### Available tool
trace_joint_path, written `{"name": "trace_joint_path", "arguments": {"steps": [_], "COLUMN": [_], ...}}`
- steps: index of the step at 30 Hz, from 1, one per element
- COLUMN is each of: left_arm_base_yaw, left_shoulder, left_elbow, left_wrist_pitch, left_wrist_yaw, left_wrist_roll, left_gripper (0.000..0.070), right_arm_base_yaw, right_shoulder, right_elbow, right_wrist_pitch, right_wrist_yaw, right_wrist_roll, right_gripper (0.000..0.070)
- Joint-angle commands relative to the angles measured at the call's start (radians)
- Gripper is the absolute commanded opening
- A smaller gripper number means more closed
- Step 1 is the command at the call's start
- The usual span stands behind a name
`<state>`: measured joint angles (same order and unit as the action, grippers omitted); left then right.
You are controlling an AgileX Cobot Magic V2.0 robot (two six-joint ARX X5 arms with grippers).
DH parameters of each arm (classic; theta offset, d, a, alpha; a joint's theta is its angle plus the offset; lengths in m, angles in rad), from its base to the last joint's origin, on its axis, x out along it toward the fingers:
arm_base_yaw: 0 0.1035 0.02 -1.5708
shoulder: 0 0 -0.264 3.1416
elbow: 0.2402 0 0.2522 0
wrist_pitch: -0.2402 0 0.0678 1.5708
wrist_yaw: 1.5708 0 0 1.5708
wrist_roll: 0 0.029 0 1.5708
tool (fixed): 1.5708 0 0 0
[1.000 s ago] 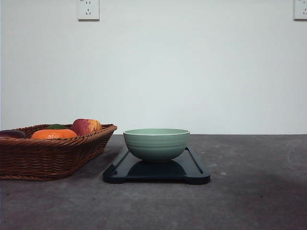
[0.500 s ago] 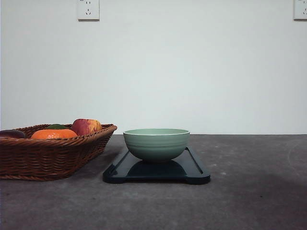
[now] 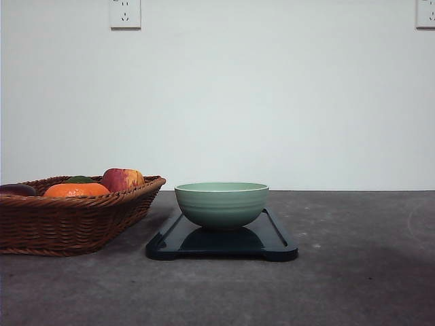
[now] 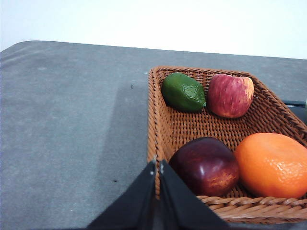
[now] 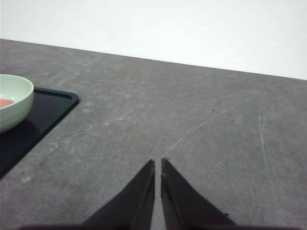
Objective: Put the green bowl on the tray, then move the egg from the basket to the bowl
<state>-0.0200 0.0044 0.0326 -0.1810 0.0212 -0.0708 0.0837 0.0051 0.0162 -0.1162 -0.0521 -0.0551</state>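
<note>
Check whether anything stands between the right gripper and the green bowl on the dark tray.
Nothing visible does. In the right wrist view, bare grey tabletop lies between the right gripper, its fingers together, and the dark glossy rectangular tray carrying the pale sage-green ceramic bowl.

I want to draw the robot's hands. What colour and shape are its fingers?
Left gripper and right gripper look alike: each has two plain matte black fingers, wide at the base and narrowing to thin points, like a bird's beak. No cables, stickers or markings show on them.
</note>
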Motion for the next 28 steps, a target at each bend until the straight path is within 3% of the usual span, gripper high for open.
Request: {"name": "trace_joint_path", "arguments": {"steps": [1, 28], "left_arm_base_yaw": [-0.001, -0.001], "left_shoulder": [0.000, 0.000], "left_elbow": [-0.019, -0.019], "left_wrist_pitch": [-0.006, -0.006], "left_wrist_yaw": [-0.003, -0.003], "left_wrist_roll": [-0.001, -0.001], "left_gripper": [0.0000, 0.0000], "right_arm_base_yaw": [-0.001, -0.001], "right_shoulder": [-0.002, -0.002], "right_elbow": [-0.004, -0.004], "right_wrist_pitch": [0.011, 0.011], "right_wrist_yaw": [0.000, 0.000], "right_wrist_roll": [0.010, 0.010], "right_gripper": [0.0015, 0.0015]}}
